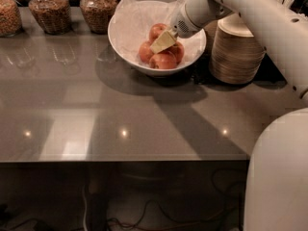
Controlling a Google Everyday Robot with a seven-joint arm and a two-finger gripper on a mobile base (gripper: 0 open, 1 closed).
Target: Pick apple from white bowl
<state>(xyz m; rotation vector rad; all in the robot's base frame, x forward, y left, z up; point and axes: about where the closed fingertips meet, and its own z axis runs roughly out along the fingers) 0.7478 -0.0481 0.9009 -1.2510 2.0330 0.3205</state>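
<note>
the end effector (162, 42) hangs inside the white bowl (122, 49), its pale wedge-shaped tip lying over the middle of a cluster of four apples; you cannot tell from this view how far open it is, nor whether it has hold of anything. the arm (250, 11) reaches in from the upper right, slanting down over the bowl's far rim, which lets it pass above the stacked beige bowls (236, 54) just beside the white bowl instead of sweeping through them. the apple (164, 61), orange-red and seemingly the largest, rests at the near side of the cluster, touching its neighbours and partly under the end effector's tip. crinkled white paper (134, 16) lines the bowl and cups the fruit toward the centre, so the four press together and leave you little gap to enter. judge the step as the close of the approach, with the grasp not yet confirmed. three glass jars (45, 13) stand along the back of the tabletop (144, 119), well apart from the reach path.
</note>
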